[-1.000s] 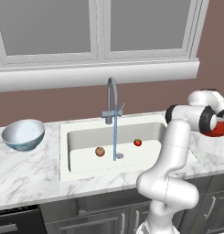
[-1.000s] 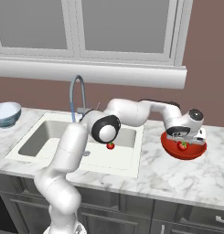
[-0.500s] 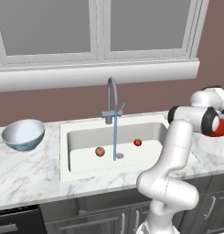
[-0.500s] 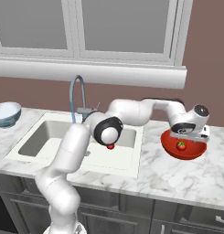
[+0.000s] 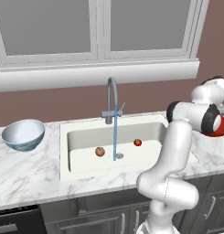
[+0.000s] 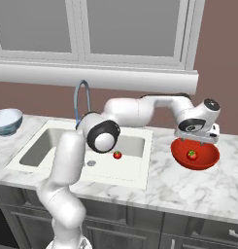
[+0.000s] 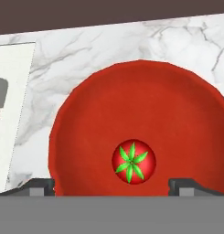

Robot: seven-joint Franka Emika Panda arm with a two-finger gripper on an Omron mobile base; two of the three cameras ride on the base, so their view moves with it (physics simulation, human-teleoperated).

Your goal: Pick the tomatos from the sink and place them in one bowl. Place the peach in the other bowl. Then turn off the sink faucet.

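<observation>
One tomato (image 7: 133,162) lies loose in the shallow red bowl (image 7: 177,114), green top up, also seen as tomato (image 6: 192,154) in red bowl (image 6: 208,160). My gripper (image 6: 197,139) hovers just above it, open, its fingertips (image 7: 40,186) wide on either side. The other tomato (image 5: 137,142) and the peach (image 5: 100,151) rest on the floor of the sink (image 5: 64,151). A stream of water runs from the faucet (image 5: 112,103). The white and pale blue bowl (image 5: 23,134) stands empty on the left counter.
The red bowl (image 5: 219,131) sits on marble right of the sink, half hidden by my arm in the left base view. A window sill and brown wall run behind the faucet. Dark cabinets lie under the counter's front edge.
The jaws are open wide above the tomato, which still lies in the red bowl. The hand has lifted slightly above it.
</observation>
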